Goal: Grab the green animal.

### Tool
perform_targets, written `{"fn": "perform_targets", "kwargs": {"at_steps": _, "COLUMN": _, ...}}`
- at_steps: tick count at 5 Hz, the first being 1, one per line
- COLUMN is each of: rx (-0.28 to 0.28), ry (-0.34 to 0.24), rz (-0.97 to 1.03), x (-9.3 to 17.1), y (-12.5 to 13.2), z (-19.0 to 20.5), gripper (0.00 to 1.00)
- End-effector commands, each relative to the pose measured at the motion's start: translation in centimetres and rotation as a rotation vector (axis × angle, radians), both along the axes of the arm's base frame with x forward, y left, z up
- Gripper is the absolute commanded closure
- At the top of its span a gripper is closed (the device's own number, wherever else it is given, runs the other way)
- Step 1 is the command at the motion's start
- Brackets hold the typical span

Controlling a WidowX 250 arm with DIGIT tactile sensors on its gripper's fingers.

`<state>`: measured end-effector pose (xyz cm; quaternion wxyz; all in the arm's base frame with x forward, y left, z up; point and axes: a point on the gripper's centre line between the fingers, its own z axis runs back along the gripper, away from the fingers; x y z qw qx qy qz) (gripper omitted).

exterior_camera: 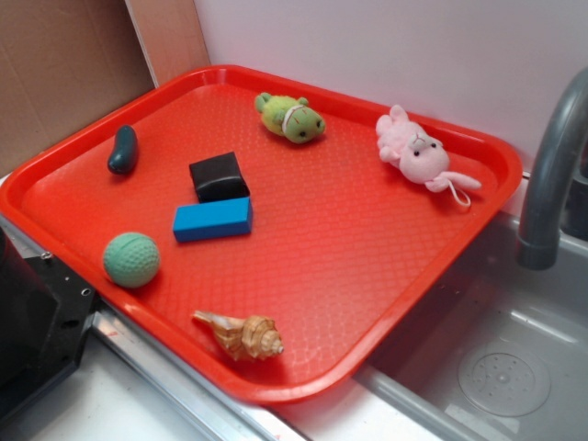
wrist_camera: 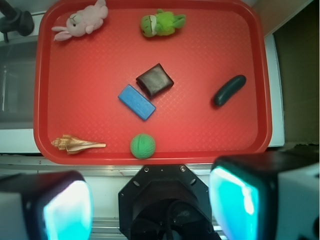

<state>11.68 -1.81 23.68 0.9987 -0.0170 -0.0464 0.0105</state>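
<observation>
Fingers: the gripper (wrist_camera: 150,210) showed only in the wrist view; its two fingers (wrist_camera: 65,210) stood wide apart at the bottom of that view, nothing between them; they hung over the counter (wrist_camera: 100,172) edge, short of the tray.
Green animal: the green animal (wrist_camera: 161,24) lay on its side at the tray's far edge from the fingers, a little to the right of the gap between them; nothing touched it; in the exterior view its darker head (exterior_camera: 306,123) pointed toward the pink bunny.
Tray: the red tray (wrist_camera: 260,100) lay just ahead of the fingers and carried every loose thing.
Pink plush bunny: the pink plush bunny (wrist_camera: 81,23) lay in the far corner, to the left of the green animal and well apart from it.
Middle of tray: a black block (wrist_camera: 155,80) and a blue block (wrist_camera: 136,102) sat side by side, between the fingers and the green animal.
Nearest the fingers: a teal dimpled ball (wrist_camera: 143,145) lay closest, just ahead of the gap; a seashell (wrist_camera: 77,145) lay to its left.
Right side: a dark green cucumber-shaped toy (wrist_camera: 229,90) lay tilted, apart from the rest.
Beyond the tray: a grey faucet (exterior_camera: 551,165) stood over a sink (exterior_camera: 487,358) past the bunny's end.
</observation>
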Motion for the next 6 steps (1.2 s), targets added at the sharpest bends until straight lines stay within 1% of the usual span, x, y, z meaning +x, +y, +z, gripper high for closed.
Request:
{"fn": "perform_targets", "kwargs": {"at_steps": 1, "rx": 0.000, "ry": 0.000, "rz": 0.000, "x": 0.0, "y": 0.0, "z": 0.0, "gripper": 0.00}}
{"fn": "perform_targets", "kwargs": {"at_steps": 2, "rx": -0.014, "ry": 0.039, "rz": -0.250, "x": 3.7, "y": 1.6, "z": -2.9, "gripper": 0.00}}
{"fn": "perform_targets", "kwargs": {"at_steps": 3, "rx": 0.046, "ry": 0.002, "rz": -0.464, "x": 6.3, "y": 1.6, "z": -5.7, "gripper": 0.00}}
{"fn": "perform_targets", "kwargs": {"at_steps": 6, "rx": 0.046, "ry": 0.002, "rz": -0.464, "x": 6.3, "y": 1.6, "z": -5.7, "gripper": 0.00}}
